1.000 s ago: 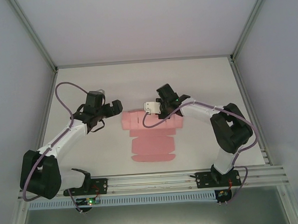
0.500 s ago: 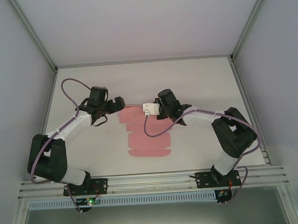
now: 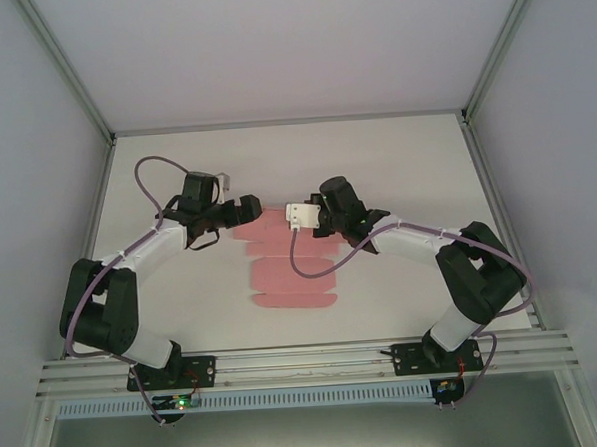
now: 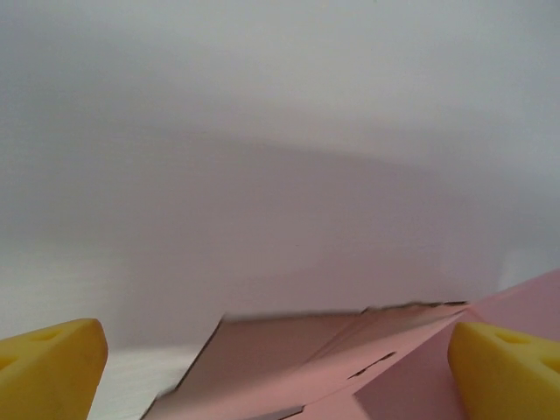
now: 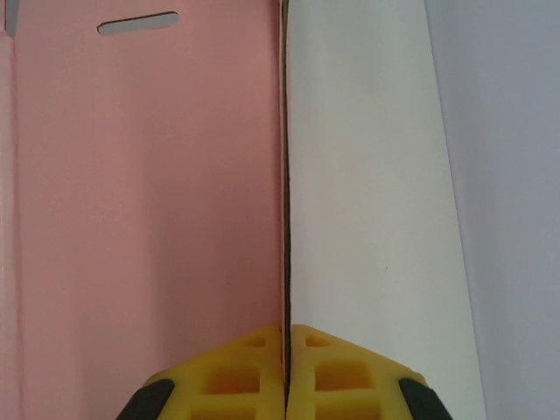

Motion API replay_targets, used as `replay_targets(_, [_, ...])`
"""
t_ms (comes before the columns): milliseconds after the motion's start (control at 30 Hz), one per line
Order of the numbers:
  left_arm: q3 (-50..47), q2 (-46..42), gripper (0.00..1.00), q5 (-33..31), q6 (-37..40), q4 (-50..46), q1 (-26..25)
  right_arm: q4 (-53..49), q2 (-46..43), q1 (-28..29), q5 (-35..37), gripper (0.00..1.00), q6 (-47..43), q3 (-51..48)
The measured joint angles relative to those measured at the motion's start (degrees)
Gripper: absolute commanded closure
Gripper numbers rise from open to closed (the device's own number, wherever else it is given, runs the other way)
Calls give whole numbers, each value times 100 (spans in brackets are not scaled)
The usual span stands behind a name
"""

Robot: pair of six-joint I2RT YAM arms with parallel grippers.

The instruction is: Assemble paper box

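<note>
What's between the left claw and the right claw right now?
The far end of the pink paper box sheet, as the top view shows. The right claw is shut on its edge; the left claw is open.

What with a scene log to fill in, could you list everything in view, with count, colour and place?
paper box: 1, pink, a flat die-cut sheet at mid-table between the two arms, its far end at the pincers.
table: 1, white, under the sheet.
enclosure walls: pale grey, at the left, right and far sides.
rail: 1, silver metal, along the near edge, carrying both arm bases.
cables: 2, purple, one looping along each arm.
arms: 2, black and white, left and right.
left pincer: 1, yellow pads, open, a raised pink flap ahead of it.
right pincer: 1, yellow pads, shut on the sheet's thin edge.
</note>
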Motion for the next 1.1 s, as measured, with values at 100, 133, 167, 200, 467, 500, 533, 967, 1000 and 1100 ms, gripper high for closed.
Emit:
replay_targets(100, [17, 81, 0, -9, 129, 0, -90, -9, 0, 37, 9, 98, 17, 0])
replay_targets(133, [46, 111, 0, -44, 179, -28, -133, -20, 0, 50, 31, 98, 28, 0])
replay_targets(167, [81, 138, 0, -114, 234, -63, -181, -42, 0, 63, 63, 98, 46, 0])
replay_targets(200, [111, 160, 0, -219, 286, -92, -238, -79, 0, 63, 96, 98, 72, 0])
replay_targets(467, [286, 229, 0, -927, 501, -221, -516, -216, 0, 59, 170, 97, 273, -2])
replay_targets(500, [282, 229, 0, -968, 490, -205, -540, -221, 0, 57, 166, 97, 326, -11])
replay_targets(533, [251, 229, 0, -973, 485, -111, -549, -223, -2, 44, 146, 97, 400, -28])
replay_targets(967, [-1123, -876, 0, -1261, -238, 1729, -688, 409, -518, -439, -979, 97, 1338, -433])
replay_targets(1000, [-1150, -951, 0, -1298, -251, 1727, -688, 525, -579, -481, -1029, 98, 1373, -483])
replay_targets(1100, [-1182, -1193, 0, -1370, -256, 1707, -693, 787, -754, -588, -1084, 98, 1458, -647])
